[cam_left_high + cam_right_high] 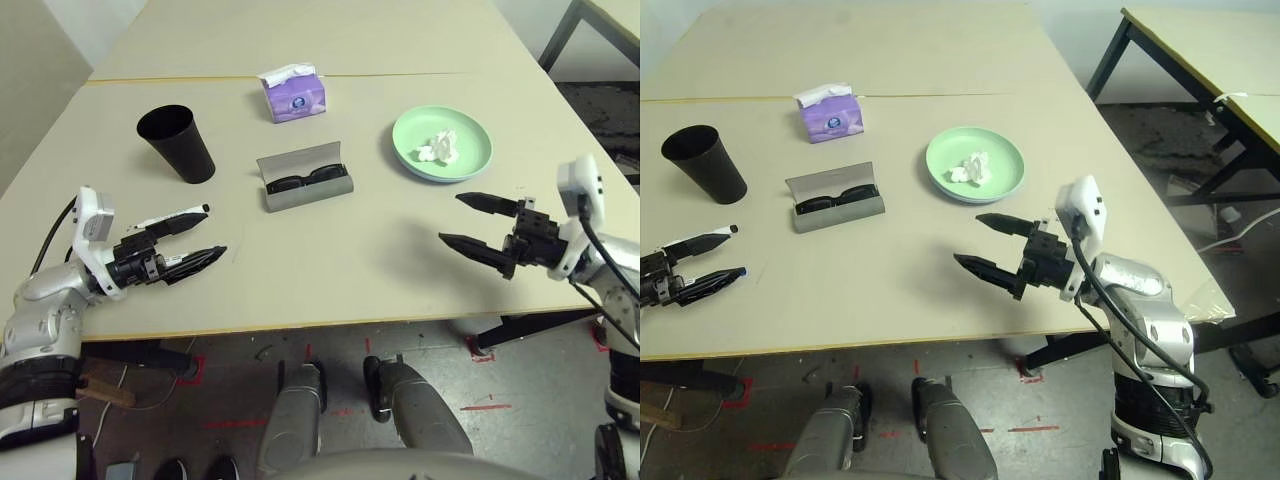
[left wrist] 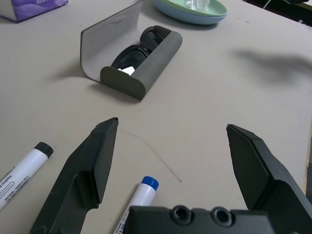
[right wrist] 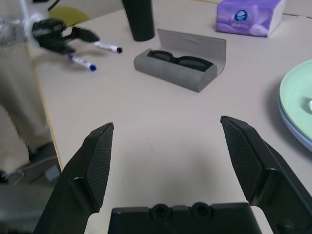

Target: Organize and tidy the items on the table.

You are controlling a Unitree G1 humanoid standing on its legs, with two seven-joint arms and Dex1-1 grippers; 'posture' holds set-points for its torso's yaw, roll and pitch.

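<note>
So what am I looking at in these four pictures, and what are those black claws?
It is a humanoid robot at a table. Two pictures come from cameras in its head, two from cameras on its wrists. The claws are its hands: the left gripper and the right gripper, both open and holding nothing. On the table lie a black cup, a purple tissue box, an open grey glasses case with black sunglasses inside, a green plate bearing a crumpled tissue, and two white markers by the left gripper.

You have a matt beige worktop point(image 1: 330, 260), a matt grey case point(image 1: 305, 180) and a smooth, faintly glossy green plate point(image 1: 475, 165).
</note>
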